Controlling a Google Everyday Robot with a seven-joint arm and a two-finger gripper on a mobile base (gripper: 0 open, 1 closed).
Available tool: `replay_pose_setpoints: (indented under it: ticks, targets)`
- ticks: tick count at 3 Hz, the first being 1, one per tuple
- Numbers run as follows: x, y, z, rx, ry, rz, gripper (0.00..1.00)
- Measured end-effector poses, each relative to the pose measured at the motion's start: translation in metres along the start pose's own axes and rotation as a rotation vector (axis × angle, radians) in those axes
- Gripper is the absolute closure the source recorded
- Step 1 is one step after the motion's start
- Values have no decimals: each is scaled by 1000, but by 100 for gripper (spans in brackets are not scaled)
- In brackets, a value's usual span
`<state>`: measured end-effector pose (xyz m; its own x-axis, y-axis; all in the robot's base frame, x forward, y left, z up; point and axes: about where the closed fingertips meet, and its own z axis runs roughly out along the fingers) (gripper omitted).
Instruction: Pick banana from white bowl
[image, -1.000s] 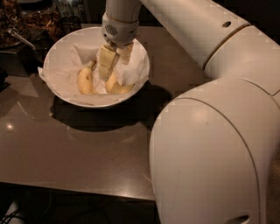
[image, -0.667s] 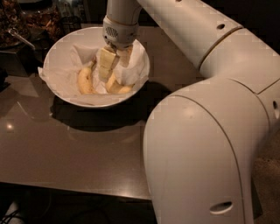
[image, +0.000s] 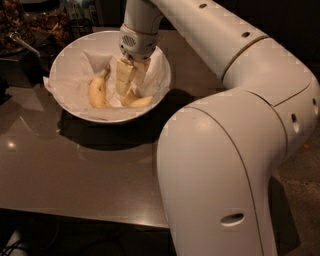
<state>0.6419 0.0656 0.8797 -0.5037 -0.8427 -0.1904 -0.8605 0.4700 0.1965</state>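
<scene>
The white bowl (image: 65, 60), lined with crumpled white paper, stands at the back left of the dark table. Two bananas lie in it. The curved banana (image: 140, 102) lies at the bowl's right side, its left part hidden under my gripper. A shorter, stubbier banana (image: 97, 91) lies to its left. My gripper (image: 129, 92) reaches straight down into the bowl and its fingers (image: 123, 75) stand part open around the curved banana, which still rests on the paper.
My large white arm fills the right half of the view and hides the table's right side. Dark containers with brown contents (image: 35, 22) stand behind the bowl at the far left. The brown table top (image: 75, 170) stretches in front of the bowl.
The gripper has moved lower into the bowl. The arm's elbow has swung further left across the foreground. Both bananas lie as before.
</scene>
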Motion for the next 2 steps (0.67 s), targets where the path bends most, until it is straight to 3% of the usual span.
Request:
replay_pose_setpoints:
  ticks: [2]
  targets:
    - [2, 3, 12, -54, 4, 10, 46]
